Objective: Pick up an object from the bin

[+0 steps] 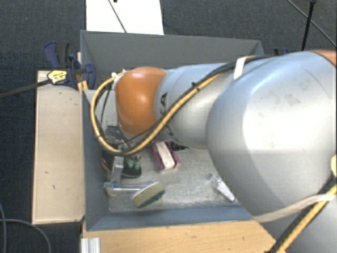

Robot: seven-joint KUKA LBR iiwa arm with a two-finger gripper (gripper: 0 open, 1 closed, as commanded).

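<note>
Big grey arm sits closest to the camera on the view's right, reaching in toward the left w/ a yellow cable looped round its orange cover. Below that cover the tool points down into the front-left part of the grey bin. It is mostly hidden, so can't tell if it is wide or narrow. On the bin floor by the front wall, a silver bar lies flat in the front-left corner, just beneath the tool. A cream disc w/ a green edge lies at the bar's right end, touching or overlapping it. Further right, near the arm, lies a small silver piece. A bit further back, a dark green-black item sits just beside the tool. Next to it, toward the view's right, is a purple & white box, partly under the arm.
</note>
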